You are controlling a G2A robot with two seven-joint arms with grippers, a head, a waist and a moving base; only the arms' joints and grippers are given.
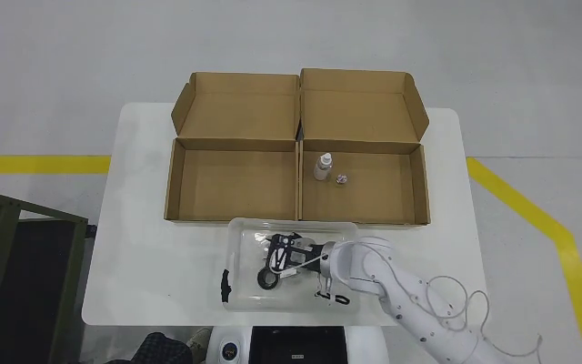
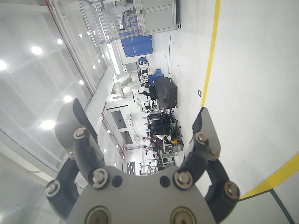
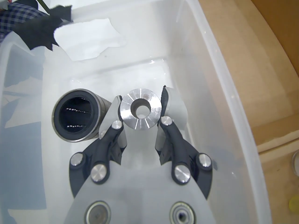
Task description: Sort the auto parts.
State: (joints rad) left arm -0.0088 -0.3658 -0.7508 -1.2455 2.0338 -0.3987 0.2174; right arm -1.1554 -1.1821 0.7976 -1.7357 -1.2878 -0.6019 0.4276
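Aluminium bushing (image 3: 140,109), inside clear bin (image 3: 210,54), just beside black-bored bearing (image 3: 74,117); right gripper (image 3: 140,111) jaws clasped on its flanks; left gripper (image 2: 140,122) jaws spread, empty. Advised: lift straight up, clearing bearing and bin wall.

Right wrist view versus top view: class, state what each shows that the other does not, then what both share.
Right wrist view alone: the silver hub clamped in the right gripper, a bearing sleeve beside it. Top view alone: a plain look at the white bottle and small metal part in the right cardboard box. Both: the two cardboard boxes and the clear bin.
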